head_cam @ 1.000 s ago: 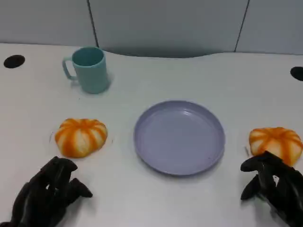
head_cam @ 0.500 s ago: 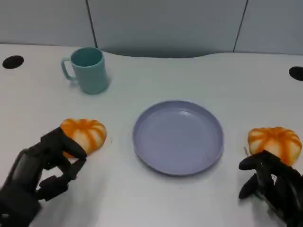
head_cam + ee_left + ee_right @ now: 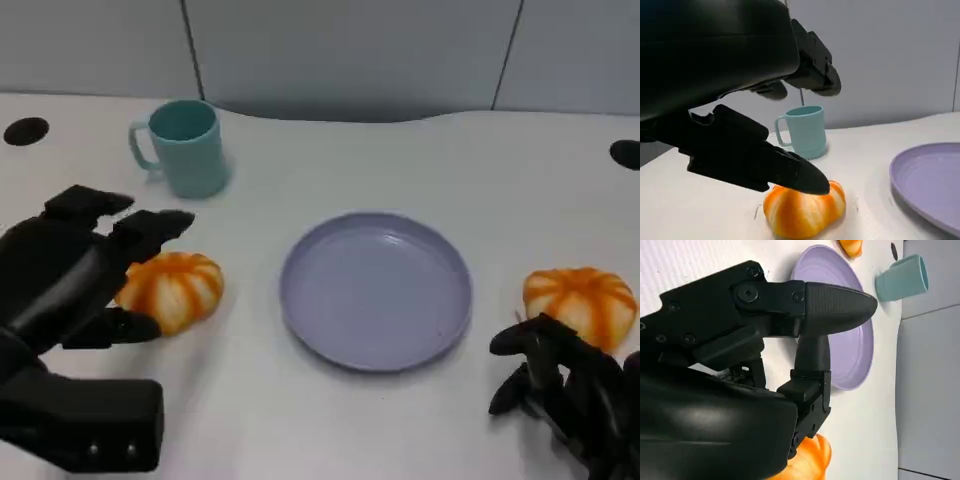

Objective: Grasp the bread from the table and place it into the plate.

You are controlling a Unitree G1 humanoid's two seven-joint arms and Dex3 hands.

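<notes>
An orange-and-white striped bread roll [image 3: 178, 288] lies on the white table left of the lilac plate [image 3: 376, 288]. My left hand [image 3: 75, 270] hovers over the roll's left side, fingers spread apart above it, holding nothing; the left wrist view shows the roll [image 3: 805, 212] just below the fingertips [image 3: 805, 180]. A second striped roll [image 3: 580, 303] lies right of the plate. My right hand [image 3: 565, 395] sits low at the front right, just in front of that roll, fingers apart and empty. The plate [image 3: 850, 350] is bare.
A teal mug [image 3: 187, 147] stands at the back left, behind the left roll. Two dark holes [image 3: 24, 131] mark the table's far corners. A grey partition wall runs along the back edge.
My left hand has risen and moved forward from the front left corner, opening its fingers over the left roll. The right hand has barely shifted.
</notes>
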